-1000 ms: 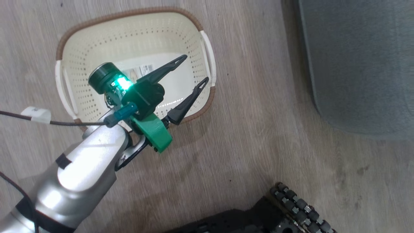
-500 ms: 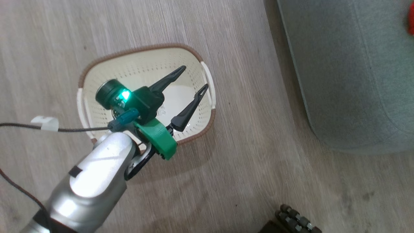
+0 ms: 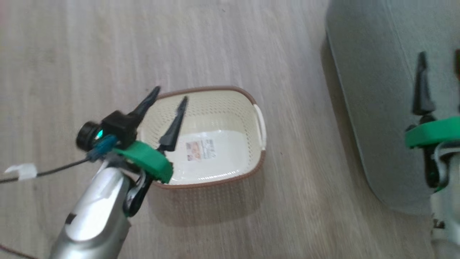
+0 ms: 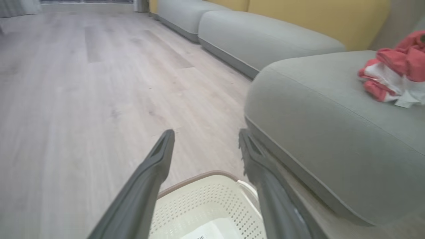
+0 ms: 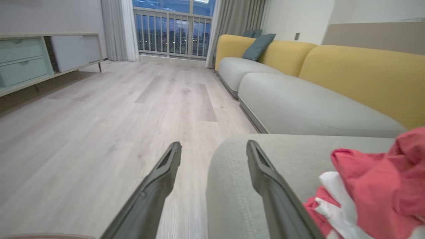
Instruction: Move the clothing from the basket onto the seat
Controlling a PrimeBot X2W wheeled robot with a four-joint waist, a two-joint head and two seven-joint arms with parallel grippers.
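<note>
Your left pincer (image 3: 170,94) hangs over the left end of the basket (image 3: 230,104), its two long dark fingers spread wide and holding nothing. In the left wrist view the basket's perforated wall lies low between those fingers. The clothing (image 4: 391,69) sits far off to the upper right, well apart from this pincer.

Your right pincer (image 5: 213,143) is likewise wide open and empty. It is poised at the corner of the seat (image 5: 289,156): the left finger lies over the floor (image 3: 107,46), the right finger over the upholstery. The clothing lies on top of the seat, just beside the right finger on its outer side, outside the gap. You cannot tell from these views whether that finger touches the cloth.

Materials noted. The clothing is soft red fabric with white parts, crumpled into one loose heap; separate garments cannot be told apart in it. The seat is grey-green woven upholstery with a rounded corner and a stitched seam running along its top. The basket is cream plastic and oval, its walls pierced by rows of small holes. It has a brown braided-look rim (image 3: 215,88), a white handle (image 3: 260,122) on the side facing the seat, and a printed label sticker (image 3: 201,150) on its smooth base. It stands on pale wood-grain floor planks, near the seat but apart from it.
</note>
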